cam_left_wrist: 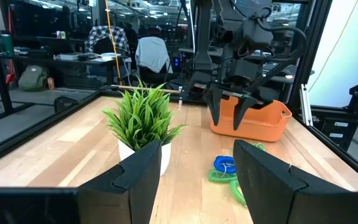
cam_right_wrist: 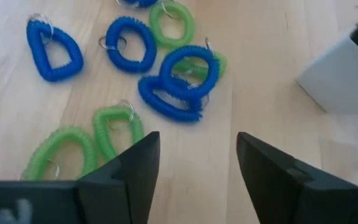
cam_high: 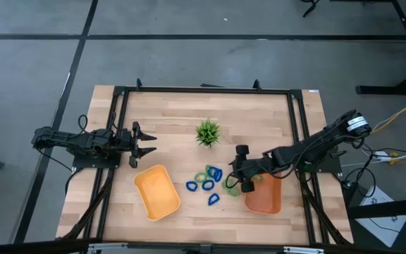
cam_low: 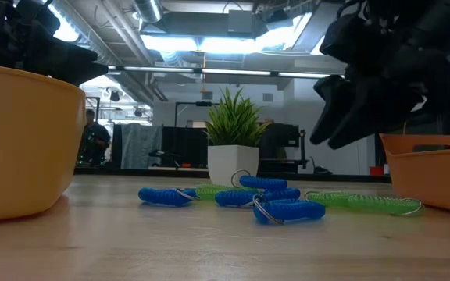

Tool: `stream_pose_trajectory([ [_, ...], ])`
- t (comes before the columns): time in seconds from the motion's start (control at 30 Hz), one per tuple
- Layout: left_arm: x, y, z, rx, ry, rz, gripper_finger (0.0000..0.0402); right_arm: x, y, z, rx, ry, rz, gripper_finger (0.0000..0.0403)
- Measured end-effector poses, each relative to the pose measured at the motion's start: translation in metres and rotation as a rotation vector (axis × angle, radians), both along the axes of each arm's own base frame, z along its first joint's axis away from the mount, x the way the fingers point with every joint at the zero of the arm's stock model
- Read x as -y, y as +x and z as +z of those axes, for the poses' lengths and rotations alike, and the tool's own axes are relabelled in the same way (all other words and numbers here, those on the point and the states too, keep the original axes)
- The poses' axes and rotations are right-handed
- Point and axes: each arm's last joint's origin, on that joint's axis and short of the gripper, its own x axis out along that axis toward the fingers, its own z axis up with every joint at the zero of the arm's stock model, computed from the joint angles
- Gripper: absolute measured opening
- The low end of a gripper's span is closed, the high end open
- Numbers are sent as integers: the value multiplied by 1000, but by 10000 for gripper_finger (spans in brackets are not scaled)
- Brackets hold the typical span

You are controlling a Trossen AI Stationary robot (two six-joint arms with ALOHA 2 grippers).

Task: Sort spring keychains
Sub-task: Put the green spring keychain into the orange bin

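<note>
Several spring keychains (cam_high: 206,183), dark blue and light green, lie flat in a loose cluster on the wooden table between two trays. The right wrist view shows blue ones (cam_right_wrist: 179,81) overlapping and green ones (cam_right_wrist: 114,127) nearer the fingers. My right gripper (cam_high: 235,182) (cam_right_wrist: 197,180) hovers open above the cluster's right side, next to the orange tray, clear of the table in the low view (cam_low: 358,109). My left gripper (cam_high: 149,143) (cam_left_wrist: 197,180) waits open at the table's left, pointing toward the plant.
A yellow tray (cam_high: 157,192) sits left of the cluster and an orange tray (cam_high: 264,196) right of it, beneath the right arm. A small potted artificial plant (cam_high: 207,132) stands beyond the keychains. A black frame (cam_high: 203,90) borders the table.
</note>
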Motion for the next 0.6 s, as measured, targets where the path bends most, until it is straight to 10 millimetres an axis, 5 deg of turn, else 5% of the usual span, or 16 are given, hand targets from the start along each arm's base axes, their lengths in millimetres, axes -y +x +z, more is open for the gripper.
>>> stream_pose_trajectory([
  [0.6,0,0,0,-1,0,0,196,-16,39,-4,8,-71,251,208],
])
